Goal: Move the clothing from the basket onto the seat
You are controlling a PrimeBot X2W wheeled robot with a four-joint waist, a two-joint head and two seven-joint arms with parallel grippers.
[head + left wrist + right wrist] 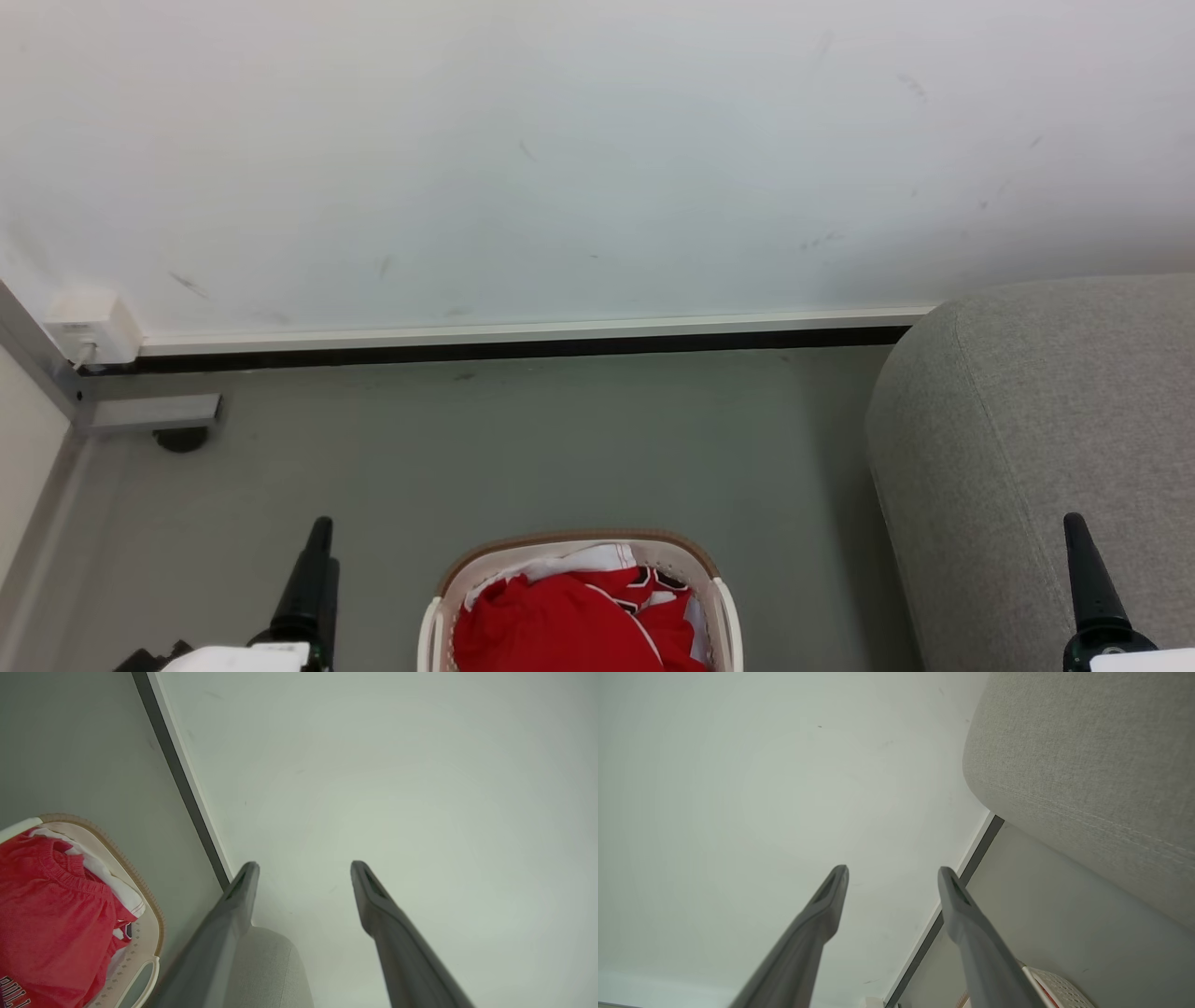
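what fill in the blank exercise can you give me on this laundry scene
1. The clothing piled in the laundry basket is mostly ____ in colour.
2. The sofa stands on the robot's ____ side of the basket.
3. The left hand and the right hand both have their jaws ____.
Missing words: red; right; open
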